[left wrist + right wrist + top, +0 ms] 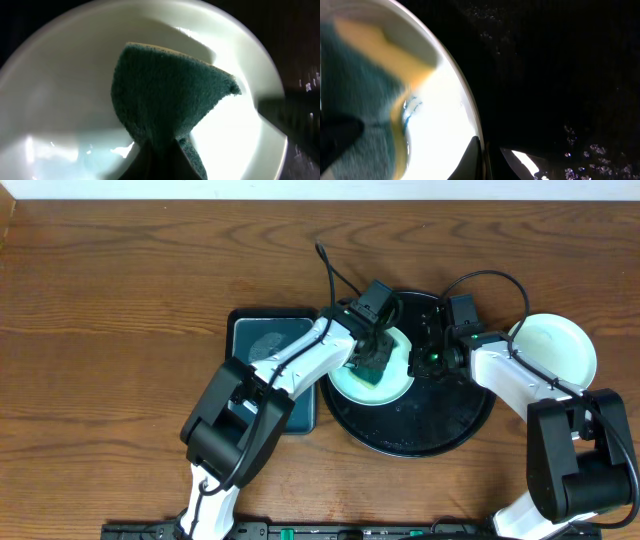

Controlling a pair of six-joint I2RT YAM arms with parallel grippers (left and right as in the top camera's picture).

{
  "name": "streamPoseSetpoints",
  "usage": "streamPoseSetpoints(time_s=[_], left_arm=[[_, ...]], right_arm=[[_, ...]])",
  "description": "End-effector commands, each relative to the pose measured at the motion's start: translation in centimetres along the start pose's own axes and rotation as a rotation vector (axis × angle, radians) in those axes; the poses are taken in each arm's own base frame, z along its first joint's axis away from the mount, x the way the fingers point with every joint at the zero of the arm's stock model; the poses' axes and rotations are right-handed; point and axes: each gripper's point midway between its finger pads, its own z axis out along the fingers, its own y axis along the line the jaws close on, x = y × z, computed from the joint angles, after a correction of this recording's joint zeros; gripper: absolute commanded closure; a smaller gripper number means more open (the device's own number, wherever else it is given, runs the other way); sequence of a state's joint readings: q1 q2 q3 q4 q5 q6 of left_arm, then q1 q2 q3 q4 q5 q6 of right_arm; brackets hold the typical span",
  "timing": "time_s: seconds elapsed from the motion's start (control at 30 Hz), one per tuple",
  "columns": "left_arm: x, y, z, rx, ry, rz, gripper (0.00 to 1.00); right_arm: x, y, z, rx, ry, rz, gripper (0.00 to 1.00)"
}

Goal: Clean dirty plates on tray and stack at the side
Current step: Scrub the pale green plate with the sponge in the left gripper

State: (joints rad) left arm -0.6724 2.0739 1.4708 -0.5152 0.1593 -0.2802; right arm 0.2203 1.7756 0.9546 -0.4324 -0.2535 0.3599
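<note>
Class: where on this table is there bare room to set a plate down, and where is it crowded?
Free: the wood left of the rectangular tray, and the black tray's near part. Crowded: left hand and right hand meet at the scrubbed plate.

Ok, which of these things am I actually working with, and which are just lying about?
In the job: plate under the sponge, sponge, round black tray, white plate set aside at right.
Lying about: small rectangular tray, left of the round one.

White-shelled arms (300,360) have black joints (228,430) and looping black cables (333,275).
</note>
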Motion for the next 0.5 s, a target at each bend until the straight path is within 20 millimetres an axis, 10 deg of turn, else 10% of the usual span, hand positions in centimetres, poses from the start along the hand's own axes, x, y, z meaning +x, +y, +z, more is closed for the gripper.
streamPoseSetpoints(time_s=[0.0,0.3,0.47], left_arm=[[-2.0,3.1,0.7,-0.167,-0.092,-0.071,0.93],[-0.3,4.8,0.5,-0.244,-0.042,-0.199,0.92],[3.8,0.9,0.7,-0.026,0.17,-0.153,0.93]], right_arm=[[0.6,-0.4,0.4,0.028,0.02,-0.002,0.99],[1.0,-0.5,0.4,0.033,0.034,0.001,0.99],[0.9,-0.5,0.4,0.032,0.033,0.001,0.99]])
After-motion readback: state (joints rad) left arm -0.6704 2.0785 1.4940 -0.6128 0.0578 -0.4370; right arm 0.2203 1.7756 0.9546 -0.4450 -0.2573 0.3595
